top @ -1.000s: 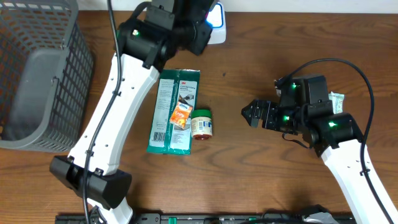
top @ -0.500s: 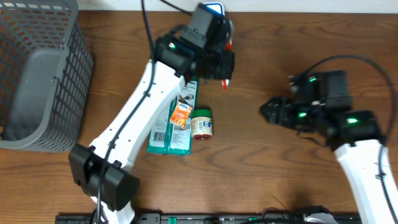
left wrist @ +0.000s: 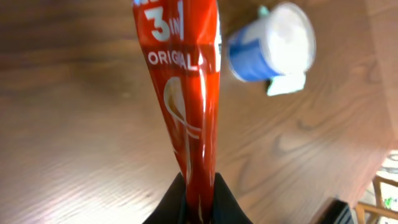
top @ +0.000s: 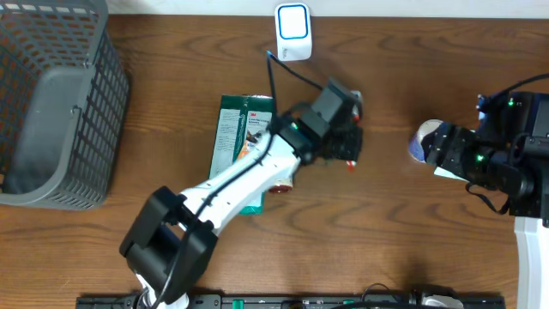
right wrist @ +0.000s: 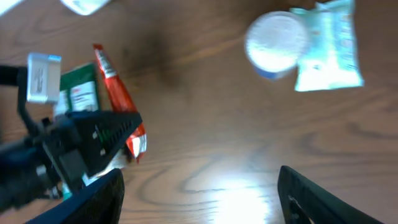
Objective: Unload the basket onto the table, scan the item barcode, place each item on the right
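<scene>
**A:** So, grey basket (top: 51, 103) far left, green pack (top: 230, 129) marked "3M" flat mid-table. Where's the red sachet (left wrist: 183, 93)?

**B:** Pinched partway along its length in the left gripper (left wrist: 198, 199), jaws clamped tight on it, above the wood between that pack and the blue-white tub (left wrist: 273, 43). Its long axis runs crosswise to the fingers. Reads "3 IN", "ORIGINAL". The right gripper (right wrist: 200, 174) gapes wide, empty.

Basket (top: 110, 103) far left; scanner (top: 292, 21) rear centre; packet (top: 232, 137) mid-table; cup (top: 424, 142) right, pouch (right wrist: 328, 48) beside it.

red sachet (left wrist: 186, 93): top cut off; white tub (right wrist: 275, 42): blurred
</scene>
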### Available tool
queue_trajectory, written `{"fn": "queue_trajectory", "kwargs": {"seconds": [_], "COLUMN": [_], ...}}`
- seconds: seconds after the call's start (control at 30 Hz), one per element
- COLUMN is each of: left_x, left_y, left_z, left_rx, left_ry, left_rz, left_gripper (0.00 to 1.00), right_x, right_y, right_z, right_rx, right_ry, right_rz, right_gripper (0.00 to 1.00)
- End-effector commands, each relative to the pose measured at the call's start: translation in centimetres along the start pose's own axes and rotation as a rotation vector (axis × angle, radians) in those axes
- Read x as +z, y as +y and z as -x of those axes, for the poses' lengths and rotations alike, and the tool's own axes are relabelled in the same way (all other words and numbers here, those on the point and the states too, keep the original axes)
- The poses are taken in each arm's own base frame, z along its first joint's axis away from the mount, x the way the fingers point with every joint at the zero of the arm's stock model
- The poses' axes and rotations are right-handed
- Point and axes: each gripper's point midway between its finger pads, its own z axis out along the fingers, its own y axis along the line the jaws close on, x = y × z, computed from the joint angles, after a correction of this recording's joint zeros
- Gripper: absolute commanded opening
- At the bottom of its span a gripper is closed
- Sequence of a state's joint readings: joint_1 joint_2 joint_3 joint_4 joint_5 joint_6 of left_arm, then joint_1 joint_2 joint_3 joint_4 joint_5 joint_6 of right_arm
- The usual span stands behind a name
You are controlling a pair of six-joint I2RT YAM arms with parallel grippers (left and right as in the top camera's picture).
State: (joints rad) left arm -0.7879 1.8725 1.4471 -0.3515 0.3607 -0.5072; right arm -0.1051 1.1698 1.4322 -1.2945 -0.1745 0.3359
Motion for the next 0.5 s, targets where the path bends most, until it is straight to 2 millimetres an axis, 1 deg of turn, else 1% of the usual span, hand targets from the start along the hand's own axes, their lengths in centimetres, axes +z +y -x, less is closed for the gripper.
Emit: {"fn": "queue_trajectory", "kwargs": {"seconds": [0.0,0.13,0.17,0.27,0.3,0.33,0.37,0.4,0.43,0.47], "left_x": [1.6,3.9,4.6,7.1,7.7,8.3,8.9,9.3,9.3,9.2], "left_y": [-1.4,-2.6,-2.9,-4.0,-4.3,-4.3,-4.4,-4.4,-4.4,-4.4], "left_z": [-1.6,-2.7,-2.9,-3.3,-3.4,-3.4,-3.3,-3.2,-3.1,-2.9], "left_rx": [-0.01,0.021,0.032,0.064,0.071,0.074,0.08,0.093,0.11,0.129], "left_ry": [-0.001,-0.042,-0.051,-0.074,-0.082,-0.089,-0.1,-0.108,-0.112,-0.116], "left_rz": [-0.009,0.023,0.022,-0.017,-0.029,-0.037,-0.049,-0.054,-0.055,-0.054], "left_gripper": [0.07,0.09,0.14,0.24,0.3,0.44,0.6,0.7,0.74,0.75], "right_x": [-0.3,-0.3,-0.3,-0.3,-0.3,-0.3,-0.3,-0.3,-0.3,-0.3], "right_y": [-1.1,-1.1,-1.1,-1.1,-1.0,-1.0,-1.0,-1.0,-1.1,-1.1], "right_z": [0.6,0.5,0.5,0.4,0.3,0.2,0.2,0.1,0.1,0.0], "right_rx": [-0.008,-0.008,-0.008,-0.007,-0.007,-0.007,-0.007,-0.006,-0.006,-0.006], "right_ry": [-0.026,-0.024,-0.022,-0.018,-0.015,-0.012,-0.01,-0.008,-0.006,-0.004], "right_rz": [-0.055,-0.055,-0.054,-0.052,-0.049,-0.048,-0.048,-0.049,-0.05,-0.05], "right_gripper": [0.76,0.76,0.77,0.77,0.77,0.77,0.78,0.79,0.81,0.83]}}
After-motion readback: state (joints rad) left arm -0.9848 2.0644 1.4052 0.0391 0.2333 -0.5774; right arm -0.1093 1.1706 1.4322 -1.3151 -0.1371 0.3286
